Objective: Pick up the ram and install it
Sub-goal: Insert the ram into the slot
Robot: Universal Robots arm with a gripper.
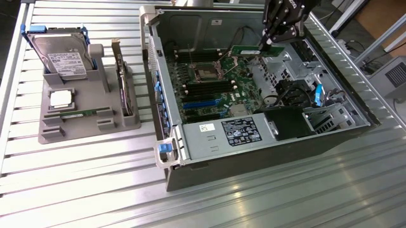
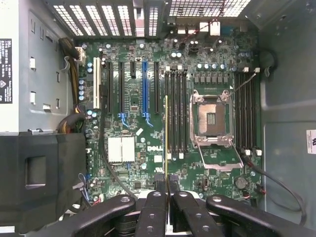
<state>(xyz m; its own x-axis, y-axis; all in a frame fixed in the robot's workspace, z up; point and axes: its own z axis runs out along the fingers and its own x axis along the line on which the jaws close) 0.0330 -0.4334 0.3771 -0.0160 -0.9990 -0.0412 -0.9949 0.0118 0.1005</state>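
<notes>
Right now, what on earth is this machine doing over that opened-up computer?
The robot's black pincer is shut on a slim green memory stick, holding it over the open grey computer case. The stick hangs above the green motherboard, alongside the long black memory slots next to the silver processor socket, not yet seated in one.
</notes>
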